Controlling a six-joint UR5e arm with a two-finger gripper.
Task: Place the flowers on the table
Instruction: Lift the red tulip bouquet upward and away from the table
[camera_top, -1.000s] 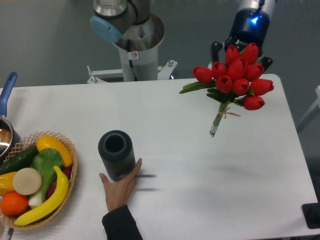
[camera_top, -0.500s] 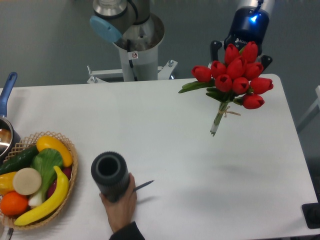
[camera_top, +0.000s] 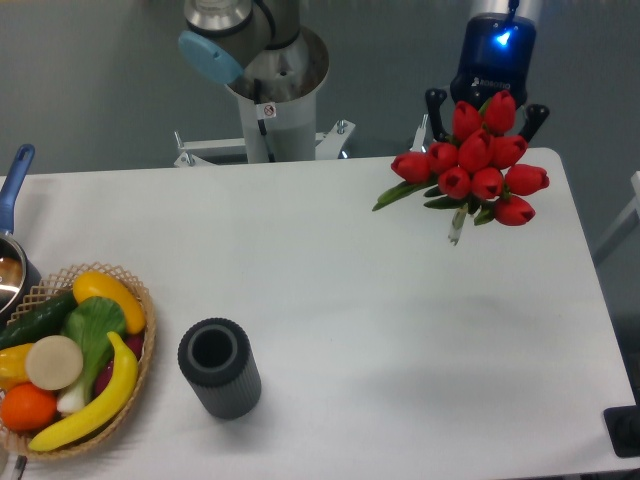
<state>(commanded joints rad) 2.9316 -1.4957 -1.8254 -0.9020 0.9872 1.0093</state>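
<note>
You have one bunch of red tulips with green leaves and pale stems (camera_top: 474, 165), and about ten blooms can be counted in it. There is one dark ribbed cylinder with an open top (camera_top: 219, 367), one round wicker basket (camera_top: 140, 375), and one metal pot with a blue handle (camera_top: 12, 240) cut off by the left edge of the picture.

The basket sits by the near left corner of the large white rectangular surface with rounded corners (camera_top: 330, 270). In it you can see one yellow banana, a yellow pepper, a dark green cucumber, a leafy green vegetable, a pale round slice and an orange fruit. The cylinder stands just to the right of the basket, apart from it, and its hollow shows nothing inside. What the pot holds cannot be made out.

Your black two-finger tool (camera_top: 486, 100), below a blue housing with a lit spot, hangs over the far right corner of the surface. Its two fingers stand on either side of the topmost blooms and appear to be gripping the bunch near the flower heads. The tulips hang above the far right part of the surface, stems pointing down and toward the near edge, and they look raised off it.
</note>
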